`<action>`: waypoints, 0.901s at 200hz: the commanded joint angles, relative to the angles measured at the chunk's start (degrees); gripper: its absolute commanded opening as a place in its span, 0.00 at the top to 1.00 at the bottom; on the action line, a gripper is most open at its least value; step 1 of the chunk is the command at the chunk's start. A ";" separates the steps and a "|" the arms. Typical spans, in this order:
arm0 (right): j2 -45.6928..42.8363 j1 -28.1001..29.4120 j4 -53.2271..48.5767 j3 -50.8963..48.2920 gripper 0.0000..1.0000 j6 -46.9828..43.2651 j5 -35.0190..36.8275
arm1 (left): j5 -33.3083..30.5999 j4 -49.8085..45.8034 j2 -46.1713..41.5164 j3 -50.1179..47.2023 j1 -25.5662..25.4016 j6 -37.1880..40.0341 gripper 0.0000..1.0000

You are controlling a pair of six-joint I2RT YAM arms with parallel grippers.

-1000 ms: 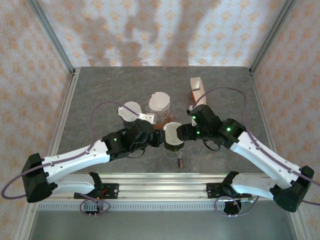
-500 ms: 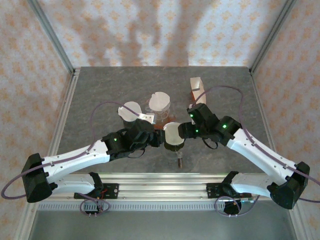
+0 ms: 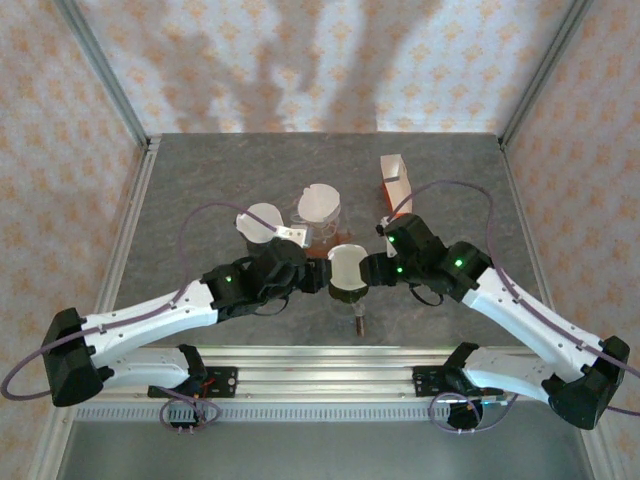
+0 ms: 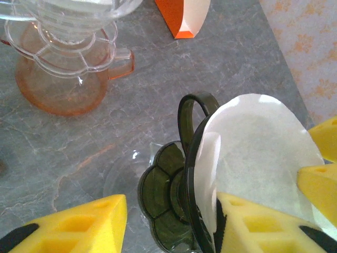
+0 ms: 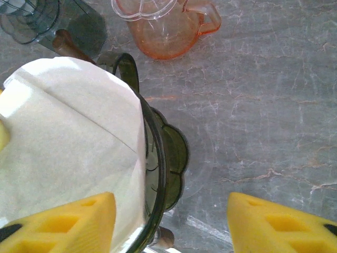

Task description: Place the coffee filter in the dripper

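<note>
While the coffee filter (image 5: 63, 137) sits in the dark dripper (image 5: 174, 158), rising well above its rim, the left gripper (image 4: 171, 205) and right gripper (image 5: 171, 203) straddle that rim, jaws apart; pressing it down likely remains

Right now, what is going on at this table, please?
Both arms meet at the dark green dripper in the middle of the table. The white paper filter sits in it, standing above the rim. The left gripper and the right gripper flank it with their jaws apart; neither clearly grips anything.
</note>
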 commanded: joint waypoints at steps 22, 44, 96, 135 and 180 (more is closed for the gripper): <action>-0.42 -0.14 0.87 -1.00 0.48 0.06 -0.14 | -1.77 -1.50 -2.29 0.54 0.39 0.62 0.46; -0.42 -0.13 0.81 -0.93 0.49 0.17 -0.14 | -0.14 0.02 -3.09 0.59 0.35 1.53 0.39; -0.14 -0.13 0.72 -0.99 0.50 0.15 0.09 | 4.56 0.88 -1.19 1.56 0.12 2.78 0.35; -0.06 -0.18 0.73 -0.99 0.50 0.27 0.36 | 4.56 -0.05 -0.45 1.10 -0.37 2.52 0.47; 0.02 -0.13 0.41 -0.91 0.51 0.46 1.06 | 3.38 -0.52 -0.01 0.00 -0.32 1.64 0.60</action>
